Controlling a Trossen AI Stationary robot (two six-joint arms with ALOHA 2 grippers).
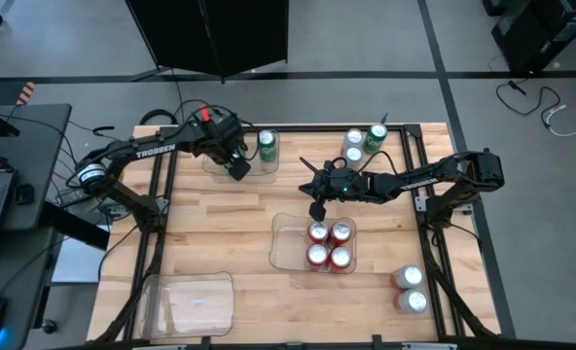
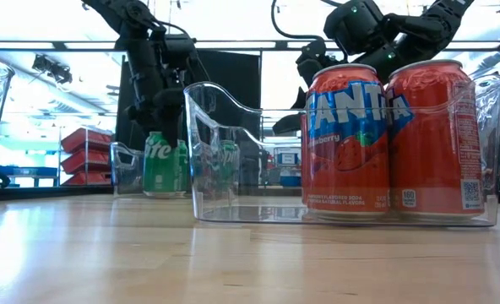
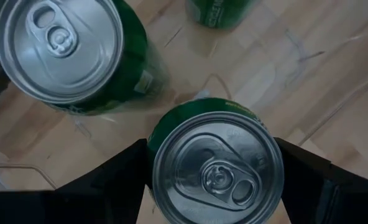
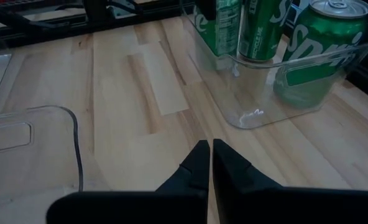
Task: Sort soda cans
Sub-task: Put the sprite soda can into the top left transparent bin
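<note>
Left claw (image 3: 212, 186) grips green can (image 3: 215, 165) over tray (image 1: 269, 173), upper centre; could knock neighbour can (image 3: 66, 53) w/ finger; right claw (image 4: 209, 163) closed, empty

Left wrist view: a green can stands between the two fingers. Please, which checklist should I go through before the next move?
1. Green can centred between the left gripper fingers, both against its sides: ok.
2. Gap to the neighbouring green can: cannot tell, they are very close.
3. Right gripper shut, empty, over bare wood away from the left arm: ok.
4. Middle tray holds four red cans: ok.
5. All green cans in one tray: not ok, one stray green can stands outside, beside two silver-white cans.
</note>
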